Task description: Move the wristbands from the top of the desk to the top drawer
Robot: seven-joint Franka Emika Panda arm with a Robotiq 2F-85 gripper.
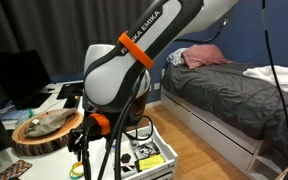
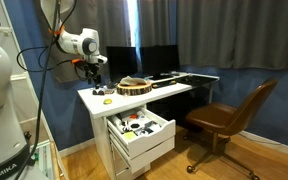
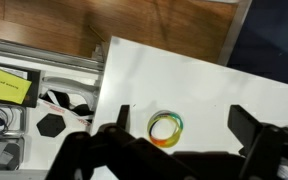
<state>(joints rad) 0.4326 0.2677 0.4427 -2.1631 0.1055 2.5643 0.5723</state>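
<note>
Wrist view: gripper (image 3: 178,112) jaws spread wide, nothing held. The dark, blocky fingers (image 3: 121,118) stand either side of the yellow-green wristband (image 3: 166,128), not touching it. The band is a thin, glossy ring with an orange tinge on one arc, and it lies flat on the smooth white desk (image 3: 199,75) near the edge. In an exterior view the gripper (image 2: 94,70) hangs above the desk's end, beside the round bark-edged wooden slab (image 2: 136,86). The top drawer (image 2: 154,137) is pulled out below, a shallow white tray holding mixed small items, one a flat black hexagon (image 3: 52,124).
</note>
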